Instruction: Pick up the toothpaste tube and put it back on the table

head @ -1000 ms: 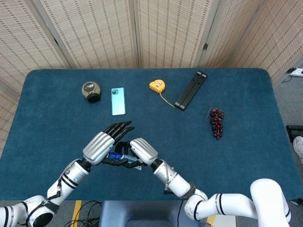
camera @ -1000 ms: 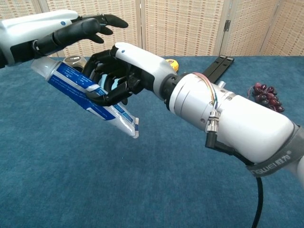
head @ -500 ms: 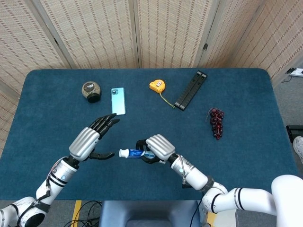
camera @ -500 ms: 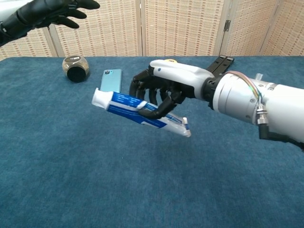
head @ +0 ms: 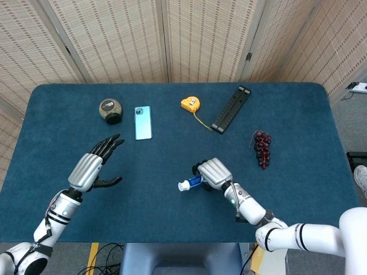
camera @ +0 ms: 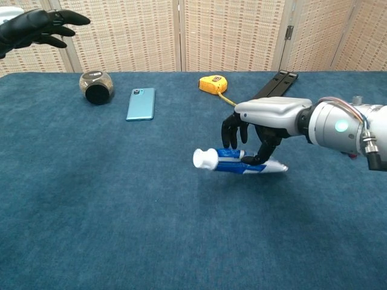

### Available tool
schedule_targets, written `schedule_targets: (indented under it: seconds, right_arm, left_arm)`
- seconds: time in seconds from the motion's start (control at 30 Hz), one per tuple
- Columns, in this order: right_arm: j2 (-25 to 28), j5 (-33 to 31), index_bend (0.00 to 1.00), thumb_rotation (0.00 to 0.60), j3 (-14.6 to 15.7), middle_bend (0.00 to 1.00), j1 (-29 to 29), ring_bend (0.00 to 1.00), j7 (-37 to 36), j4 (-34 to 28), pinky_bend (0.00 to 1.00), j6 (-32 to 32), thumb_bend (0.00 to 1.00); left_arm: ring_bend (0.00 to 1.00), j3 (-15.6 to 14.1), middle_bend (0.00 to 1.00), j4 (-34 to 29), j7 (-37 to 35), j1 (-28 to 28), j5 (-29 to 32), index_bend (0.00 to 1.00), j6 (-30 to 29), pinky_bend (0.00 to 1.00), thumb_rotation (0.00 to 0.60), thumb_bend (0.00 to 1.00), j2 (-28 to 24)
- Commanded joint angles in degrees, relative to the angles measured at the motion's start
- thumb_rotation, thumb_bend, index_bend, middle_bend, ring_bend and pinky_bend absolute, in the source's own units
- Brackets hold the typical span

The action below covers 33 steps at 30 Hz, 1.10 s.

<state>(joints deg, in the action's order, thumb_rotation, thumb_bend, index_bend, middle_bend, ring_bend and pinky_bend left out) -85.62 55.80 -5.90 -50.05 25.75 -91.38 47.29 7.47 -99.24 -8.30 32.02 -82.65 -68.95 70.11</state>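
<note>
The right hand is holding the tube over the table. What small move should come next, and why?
Probably lower it a little more, then open the fingers. The right hand grips the tube nearly level, just above the cloth, with bare space beneath.

A: What moved?
B: Right hand (camera: 260,130) carried the toothpaste tube (camera: 233,163) rightward and lower, away from the left hand (head: 92,166).
A: Left?
B: Drew back left, fingers spread.

jar (head: 110,110) left of phone (head: 143,122), tape measure (head: 191,103) right, grapes (head: 262,147) far right
</note>
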Motion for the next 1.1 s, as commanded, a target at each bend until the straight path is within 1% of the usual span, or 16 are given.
schedule_targets:
  seconds: [0.03,0.1,0.17,0.23,0.27,0.3,0.33,0.37,0.4,0.43,0.47,0.57,0.7,0.87,0.97,1.1]
  right_arm:
    - [1.4,-0.6,0.03,0.6,0.3,0.17,0.1,0.17,0.6,-1.6,0.36,1.1,0.33]
    - [2.7,0.4,0.0,0.6,0.0,0.11,0.8,0.12,-0.2,-3.0,0.33,2.5,0.32]
    - [5.3,2.3,0.0,0.6,-0.2,0.1,2.0,0.1,-1.6,-5.4,0.32,4.3,0.31]
    - [8.9,4.6,0.0,0.6,0.0,0.1,3.7,0.1,-3.0,-8.3,0.32,6.4,0.31]
    - [10.6,5.8,0.0,0.6,0.2,0.11,4.7,0.1,-3.7,-9.5,0.32,7.5,0.31]
    - [12.3,7.1,0.0,0.6,0.4,0.12,5.7,0.1,-4.4,-10.6,0.32,8.8,0.31]
    - [14.6,8.9,0.0,0.6,0.9,0.14,7.2,0.1,-5.4,-11.9,0.32,10.5,0.31]
    - [16.3,10.4,0.0,0.6,1.3,0.15,8.4,0.11,-6.3,-12.7,0.32,11.9,0.32]
    - [18.5,12.3,0.0,0.6,2.0,0.17,10.0,0.11,-7.5,-13.7,0.32,13.7,0.34]
    - [20.0,13.8,0.0,0.6,2.5,0.19,11.4,0.12,-8.6,-14.2,0.32,15.2,0.37]
    - [21.4,15.3,0.01,0.6,3.0,0.2,12.7,0.12,-9.7,-14.5,0.32,16.8,0.38]
    - [25.1,19.7,0.07,0.6,4.7,0.22,17.4,0.14,-13.7,-14.3,0.32,22.1,0.4]
    - [27.0,24.7,0.09,0.6,6.9,0.23,23.4,0.15,-17.1,-11.8,0.32,29.3,0.45]
    - [26.1,28.5,0.11,0.6,9.0,0.25,30.8,0.17,-19.7,-7.4,0.32,38.0,0.48]
    - [25.4,29.0,0.11,0.6,9.6,0.25,34.4,0.17,-21.3,-5.8,0.32,41.4,0.48]
    - [24.7,29.7,0.12,0.6,9.9,0.25,37.9,0.17,-23.7,-4.1,0.32,44.4,0.48]
  left_arm:
    - [0.0,0.0,0.0,0.9,-0.8,-0.8,0.7,0.0,-0.6,0.13,0.0,0.0,-0.4]
    - [0.0,0.1,0.0,1.6,-1.5,-1.4,1.3,0.0,-0.9,0.13,0.0,0.0,-0.8]
    - [0.0,0.1,0.0,2.4,-2.2,-2.1,1.8,0.0,-1.2,0.13,0.0,0.0,-1.3]
    - [0.0,0.2,0.0,3.2,-2.9,-2.9,2.5,0.0,-1.8,0.13,0.004,0.0,-1.8]
    - [0.01,0.3,0.0,3.4,-2.8,-3.3,3.1,0.0,-2.1,0.13,0.038,0.0,-1.9]
    - [0.01,0.4,0.0,3.7,-2.4,-3.7,3.4,0.0,-2.6,0.13,0.1,0.0,-2.1]
    - [0.02,0.5,0.0,4.1,-2.1,-4.3,3.9,0.0,-3.3,0.13,0.231,0.0,-2.3]
    - [0.02,0.6,0.0,4.3,-1.9,-4.8,4.4,0.0,-3.8,0.13,0.334,0.0,-2.5]
    - [0.03,0.6,0.0,4.8,-0.9,-5.5,4.8,0.0,-4.5,0.13,0.461,0.0,-2.7]
    - [0.03,0.6,0.0,5.2,-0.5,-6.0,5.1,0.0,-4.9,0.13,0.562,0.0,-2.9]
    - [0.03,0.5,0.0,5.3,-0.3,-6.5,5.5,0.0,-5.3,0.13,0.599,0.0,-3.1]
    - [0.03,0.3,0.0,5.5,1.3,-8.1,7.4,0.0,-6.0,0.13,0.6,0.0,-4.0]
    - [0.03,-0.1,0.0,5.1,4.7,-10.4,9.8,0.0,-7.3,0.13,0.6,0.0,-4.9]
    - [0.03,-1.6,0.0,4.4,8.9,-13.7,9.8,0.0,-11.0,0.13,0.6,0.0,-4.9]
    - [0.03,-2.5,0.0,3.9,10.7,-15.6,9.2,0.0,-13.1,0.13,0.6,0.0,-4.5]
    - [0.03,-3.5,0.0,3.4,12.2,-18.2,8.2,0.0,-16.0,0.13,0.6,0.0,-3.7]
